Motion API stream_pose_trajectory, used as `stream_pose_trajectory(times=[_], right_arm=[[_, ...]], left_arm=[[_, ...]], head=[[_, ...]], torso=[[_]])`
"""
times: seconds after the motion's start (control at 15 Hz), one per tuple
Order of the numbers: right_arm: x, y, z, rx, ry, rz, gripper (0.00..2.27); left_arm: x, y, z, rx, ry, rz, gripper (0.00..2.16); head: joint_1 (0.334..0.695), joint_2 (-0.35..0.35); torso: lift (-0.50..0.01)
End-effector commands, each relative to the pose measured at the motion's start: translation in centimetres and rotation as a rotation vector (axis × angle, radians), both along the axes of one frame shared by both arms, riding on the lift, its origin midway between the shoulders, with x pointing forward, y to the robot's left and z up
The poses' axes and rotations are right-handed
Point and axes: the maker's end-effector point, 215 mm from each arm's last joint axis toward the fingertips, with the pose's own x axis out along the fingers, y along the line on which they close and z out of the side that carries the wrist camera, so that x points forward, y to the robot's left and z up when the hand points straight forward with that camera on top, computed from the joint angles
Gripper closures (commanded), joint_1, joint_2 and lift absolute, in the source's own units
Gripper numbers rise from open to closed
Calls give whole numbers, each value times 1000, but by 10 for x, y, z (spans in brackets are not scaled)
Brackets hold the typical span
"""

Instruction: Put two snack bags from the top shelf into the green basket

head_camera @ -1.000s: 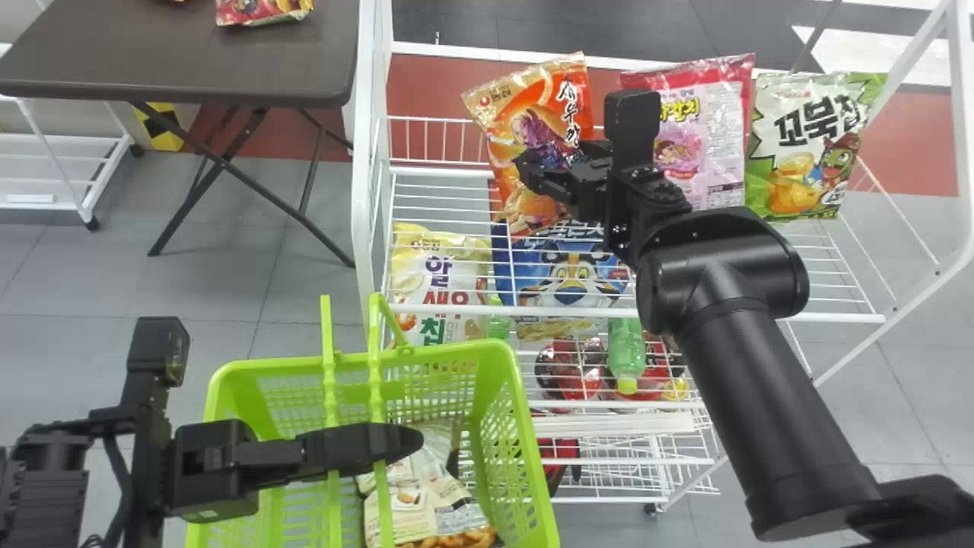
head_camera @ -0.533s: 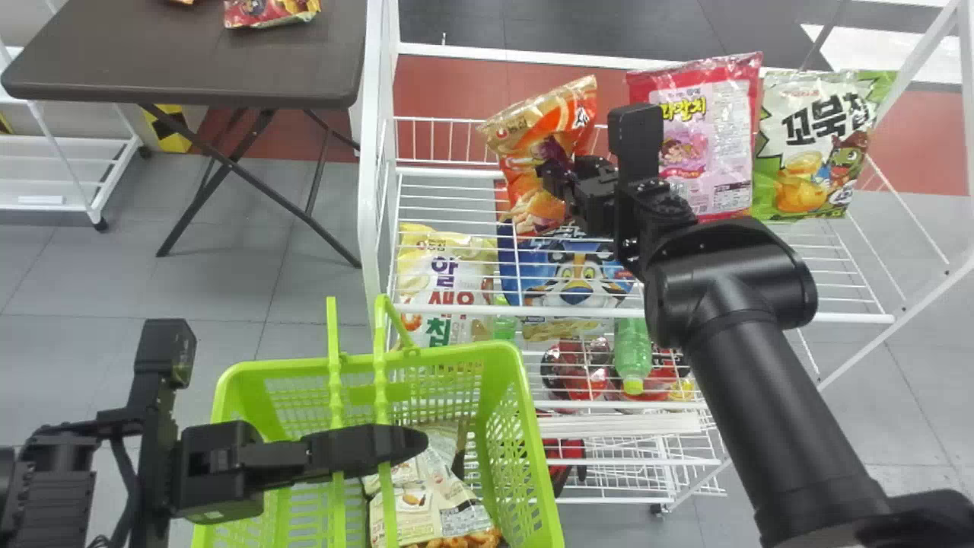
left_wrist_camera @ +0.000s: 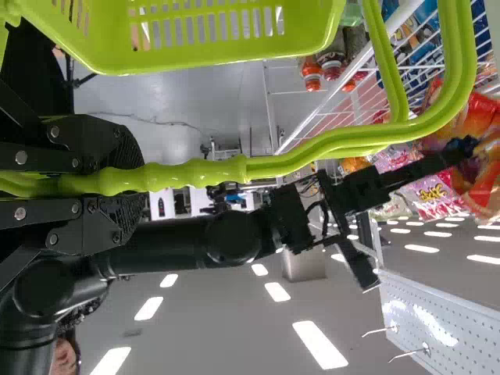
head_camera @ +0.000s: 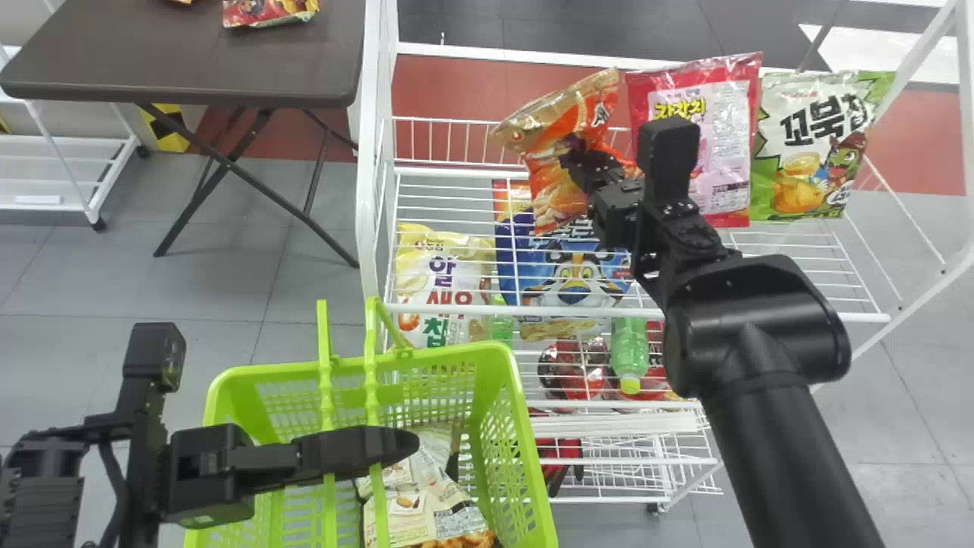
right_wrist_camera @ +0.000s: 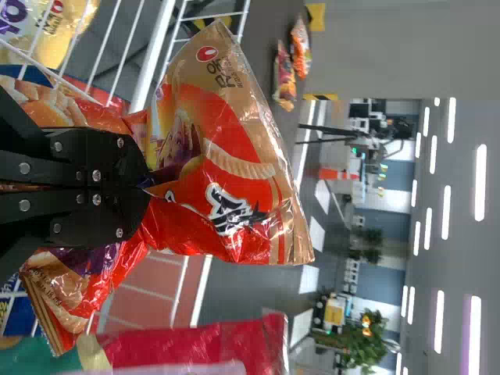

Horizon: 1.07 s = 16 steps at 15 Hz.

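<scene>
My right gripper (head_camera: 590, 171) is over the top shelf, closed on the orange snack bag (head_camera: 559, 190), which hangs tilted and creased from it. In the right wrist view the gripper (right_wrist_camera: 144, 183) pinches the middle of the orange bag (right_wrist_camera: 234, 172). My left gripper (head_camera: 396, 449) lies over the green basket (head_camera: 498, 358) at its handles; in the left wrist view this gripper (left_wrist_camera: 129, 181) is shut around the green handle (left_wrist_camera: 289, 162). A pink bag (head_camera: 719, 167) and a green-and-white bag (head_camera: 806, 152) stand on the top shelf. Beige snack packs (head_camera: 434, 502) lie inside the basket.
The white wire rack (head_camera: 456, 310) stands behind the basket, with a yellow bag (head_camera: 441, 281), a blue bag (head_camera: 567, 274) and a green bottle (head_camera: 629, 354) below its top shelf. A dark table (head_camera: 190, 61) is at the back left, beside the rack's post (head_camera: 367, 152).
The orange bag has turned and creased in my right gripper, shifting a little to the right, clear of its former pose. The left arm and basket have stayed nearly in place.
</scene>
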Motion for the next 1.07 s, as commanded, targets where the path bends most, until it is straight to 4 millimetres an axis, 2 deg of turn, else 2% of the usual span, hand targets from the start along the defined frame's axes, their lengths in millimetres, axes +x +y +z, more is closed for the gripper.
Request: stream_pose_trajectory(times=[0.0,0.27,0.4,0.53,0.67,0.87,1.0], right_arm=[[-22,-10,9,15,5,-22,2243],[-74,-12,43,48,-6,-20,2243],[-100,-8,43,72,36,3,2243],[-129,-5,23,67,132,13,2243],[-160,9,0,63,228,55,2243],[-210,51,-28,80,354,165,2243],[-238,80,-39,100,431,230,2243]], left_arm=[[-1,0,0,-1,4,-2,2142],[2,7,-1,2,4,13,2142],[2,7,-1,0,7,14,2142],[2,6,-1,-3,9,13,2142],[3,6,-1,-5,7,14,2142],[1,6,-3,-14,19,17,2142],[1,7,-2,-23,22,24,2142]], head=[[695,-108],[695,-127],[695,-129],[695,-128],[695,-130],[695,-109],[695,-82]], torso=[[-1],[-1],[-1],[-1],[-1],[-1],[-1]])
